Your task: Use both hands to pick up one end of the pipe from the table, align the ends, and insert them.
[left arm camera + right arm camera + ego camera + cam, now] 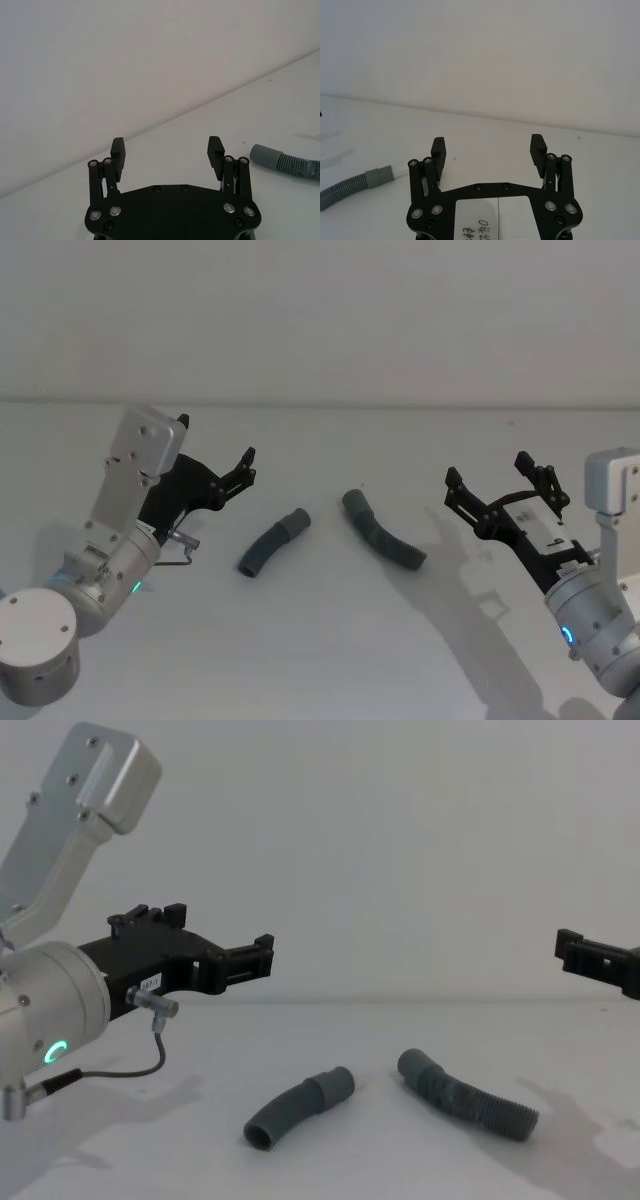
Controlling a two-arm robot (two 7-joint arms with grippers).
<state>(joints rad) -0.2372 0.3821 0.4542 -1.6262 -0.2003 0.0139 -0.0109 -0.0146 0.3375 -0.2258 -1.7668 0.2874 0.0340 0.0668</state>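
Two short hose pieces lay near the middle of the matte white table (330, 650), apart from each other and touched by neither gripper. The left hose piece (270, 547) was a gentle curve of dark grey plastic. Its ribs were hard to make out, and its farther end was a smooth cuff (335, 1086). That end pointed toward the right hose piece (383, 533), which was plainly ribbed and curved the other way. A strip of bare table parted their facing ends.

The left gripper (248, 466) hung above the table to the left of the left hose piece, its fingers spread wide with nothing between them. The right gripper (487, 472) hung to the right of the right hose piece, equally wide and holding nothing. The chest view's edge cut it off, leaving little more than a fingertip.

Both grippers were black linkages dotted with bright screw heads, on round silver arms. A green light ring (55, 1050) glowed on the left arm, and a thin grey cable (110, 1072) looped under it. A white label (477, 220) on the right gripper carried handwriting too cut off to read. Behind the table rose a plain pale wall (320, 320).

The left wrist view caught a ribbed length ending in a plain grey sleeve (262, 155). The right wrist view caught one ending in a whitish tip (399, 171). I could not tell which piece either belonged to.
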